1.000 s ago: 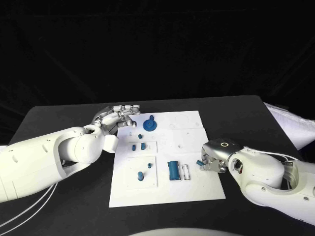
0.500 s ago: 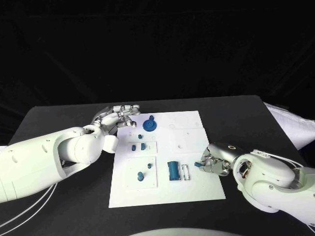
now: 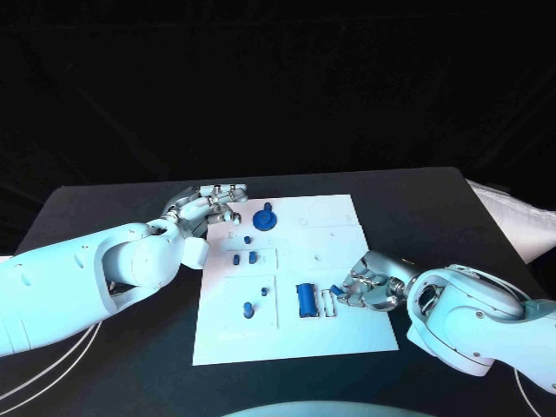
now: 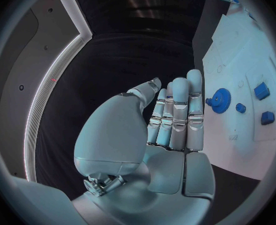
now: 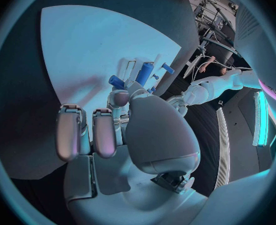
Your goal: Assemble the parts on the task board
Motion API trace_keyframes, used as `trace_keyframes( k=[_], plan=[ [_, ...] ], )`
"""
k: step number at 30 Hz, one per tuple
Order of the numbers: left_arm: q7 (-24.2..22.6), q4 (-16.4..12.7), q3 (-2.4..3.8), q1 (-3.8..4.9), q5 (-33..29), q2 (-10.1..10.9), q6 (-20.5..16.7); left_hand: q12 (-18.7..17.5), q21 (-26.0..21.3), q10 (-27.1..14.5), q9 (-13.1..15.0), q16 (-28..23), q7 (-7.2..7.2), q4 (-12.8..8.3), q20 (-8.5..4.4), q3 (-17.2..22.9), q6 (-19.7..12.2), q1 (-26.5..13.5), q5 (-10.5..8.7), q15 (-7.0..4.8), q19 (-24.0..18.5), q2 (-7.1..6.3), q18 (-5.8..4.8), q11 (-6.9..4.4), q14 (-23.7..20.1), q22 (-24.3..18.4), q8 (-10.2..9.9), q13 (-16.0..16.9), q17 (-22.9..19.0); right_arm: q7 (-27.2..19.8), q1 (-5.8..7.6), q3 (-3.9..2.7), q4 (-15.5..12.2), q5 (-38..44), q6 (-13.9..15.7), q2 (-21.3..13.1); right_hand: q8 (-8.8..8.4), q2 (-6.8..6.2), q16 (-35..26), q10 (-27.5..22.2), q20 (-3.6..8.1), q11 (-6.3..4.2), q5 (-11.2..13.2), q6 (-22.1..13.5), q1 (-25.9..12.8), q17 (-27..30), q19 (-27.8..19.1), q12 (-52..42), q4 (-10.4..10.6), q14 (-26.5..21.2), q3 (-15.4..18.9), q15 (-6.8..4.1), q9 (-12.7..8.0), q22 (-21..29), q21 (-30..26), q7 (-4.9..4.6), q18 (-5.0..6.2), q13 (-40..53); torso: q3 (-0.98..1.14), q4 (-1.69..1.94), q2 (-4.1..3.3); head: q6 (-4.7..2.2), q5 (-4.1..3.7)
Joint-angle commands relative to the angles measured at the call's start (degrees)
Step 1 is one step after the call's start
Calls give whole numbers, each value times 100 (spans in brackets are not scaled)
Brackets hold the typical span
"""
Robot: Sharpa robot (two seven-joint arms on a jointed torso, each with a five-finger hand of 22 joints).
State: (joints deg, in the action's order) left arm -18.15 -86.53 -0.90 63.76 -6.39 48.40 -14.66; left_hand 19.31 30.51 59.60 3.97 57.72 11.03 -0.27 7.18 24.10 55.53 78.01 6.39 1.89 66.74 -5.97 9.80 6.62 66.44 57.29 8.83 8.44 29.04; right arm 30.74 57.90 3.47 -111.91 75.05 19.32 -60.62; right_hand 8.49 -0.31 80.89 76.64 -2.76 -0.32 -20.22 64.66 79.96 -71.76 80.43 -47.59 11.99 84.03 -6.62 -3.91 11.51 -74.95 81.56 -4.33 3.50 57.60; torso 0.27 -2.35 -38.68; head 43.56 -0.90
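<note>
The white task board (image 3: 354, 334) lies in the middle of the black table. On it are a blue gear (image 3: 264, 221), several small blue parts (image 3: 243, 258) and a flat-lying blue cylinder (image 3: 306, 300). My right hand (image 3: 368, 291) hovers over the board's near right part and pinches a small blue piece (image 3: 336, 290) between thumb and finger, close beside the cylinder. In the right wrist view the piece (image 5: 115, 81) sits at the fingertips, just before the cylinder (image 5: 144, 74). My left hand (image 3: 210, 202) hovers at the board's far left corner, fingers straight, empty; the gear (image 4: 221, 100) lies beyond its fingers (image 4: 175, 112).
A white bag (image 3: 525, 221) lies at the table's right edge. A narrow white slot piece (image 3: 328, 304) stands next to the cylinder. Bare black table (image 3: 115, 208) surrounds the board on the left and far side.
My right hand has moved left over the board with the small blue piece, nearer to the blue cylinder. The left hand has stayed where it was.
</note>
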Motion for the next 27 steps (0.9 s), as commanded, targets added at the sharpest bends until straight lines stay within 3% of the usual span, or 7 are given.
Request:
trace_keyframes(
  k=[1,27],
  plan=[
    [-22,-20,3,1,32,-3,101,50,-21,-58,3,31,10,-26,37,-10,-47,-14,27,-4,1,62,62,2,-36,-8,42,12,-13,-78,0,1,20,-304,-300,69,29,1,13,86,32,1,-97,72,-150,-42,43,-136,98,303,36,-13,116,-37,27,9,-8,92,-1,-5,1,8,5],
    [-16,-32,3,1,63,-7,199,73,-23,-73,3,37,7,-48,35,2,-53,12,30,-7,1,66,64,0,-42,-6,55,13,-20,315,-20,2,283,10,-699,432,104,-10,121,295,71,-55,-278,260,-613,-246,105,-537,398,335,229,-59,217,-140,82,81,-29,433,5,-5,1,22,26]
  ],
)
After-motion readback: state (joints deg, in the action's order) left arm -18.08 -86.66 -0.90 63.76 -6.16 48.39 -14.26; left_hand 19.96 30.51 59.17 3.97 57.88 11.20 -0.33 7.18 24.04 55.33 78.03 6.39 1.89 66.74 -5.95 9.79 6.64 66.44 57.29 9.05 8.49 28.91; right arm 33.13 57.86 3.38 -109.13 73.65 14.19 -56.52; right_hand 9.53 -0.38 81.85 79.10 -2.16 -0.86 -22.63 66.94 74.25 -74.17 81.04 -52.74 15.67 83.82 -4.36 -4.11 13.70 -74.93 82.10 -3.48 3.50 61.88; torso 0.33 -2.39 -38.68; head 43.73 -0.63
